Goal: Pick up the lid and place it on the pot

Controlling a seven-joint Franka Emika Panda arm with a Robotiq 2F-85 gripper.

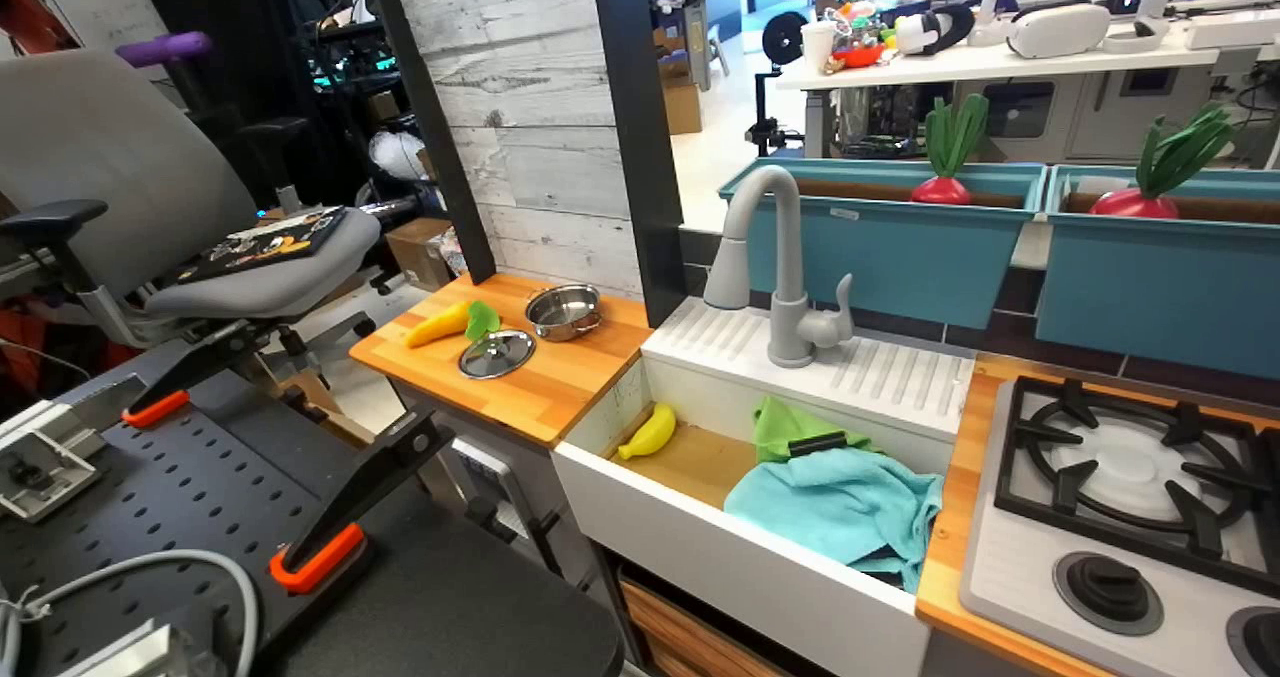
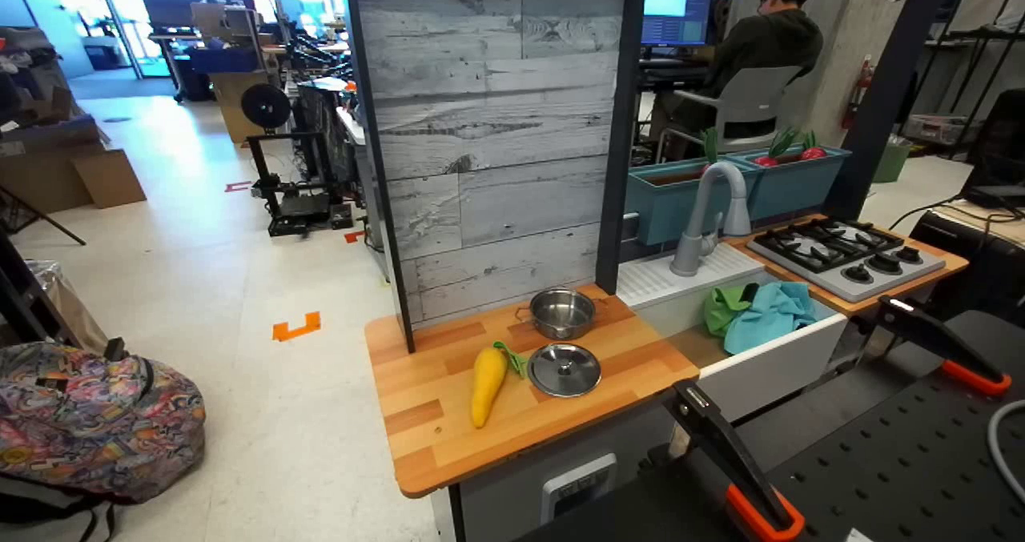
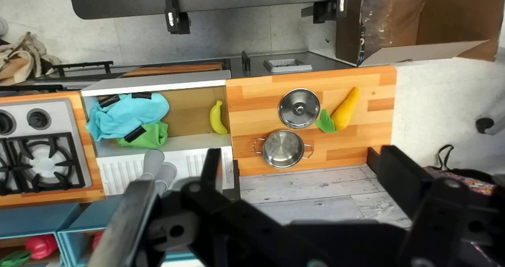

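The silver-grey lid [image 1: 497, 354] lies flat on the wooden counter, knob up. It also shows in the other views [image 2: 564, 370] [image 3: 299, 108]. The shiny steel pot [image 1: 563, 314] with two wire handles stands upright beside it, nearer the wall panel; its inside is bare in the wrist view [image 3: 283, 148]. The pot also shows in an exterior view [image 2: 562, 315]. Lid and pot are apart. My gripper [image 3: 302, 152] is wide open with nothing between its fingers, high above the counter in the wrist view. Neither exterior view shows the gripper.
A yellow vegetable with green leaves [image 2: 487, 386] lies close beside the lid on the wooden counter [image 2: 432, 454]. A grey plank wall panel [image 2: 496, 126] rises behind the pot. The sink [image 1: 740, 567] holds a banana [image 1: 652, 432] and cloths [image 1: 835, 502]. A grey faucet [image 1: 788, 257] stands behind it.
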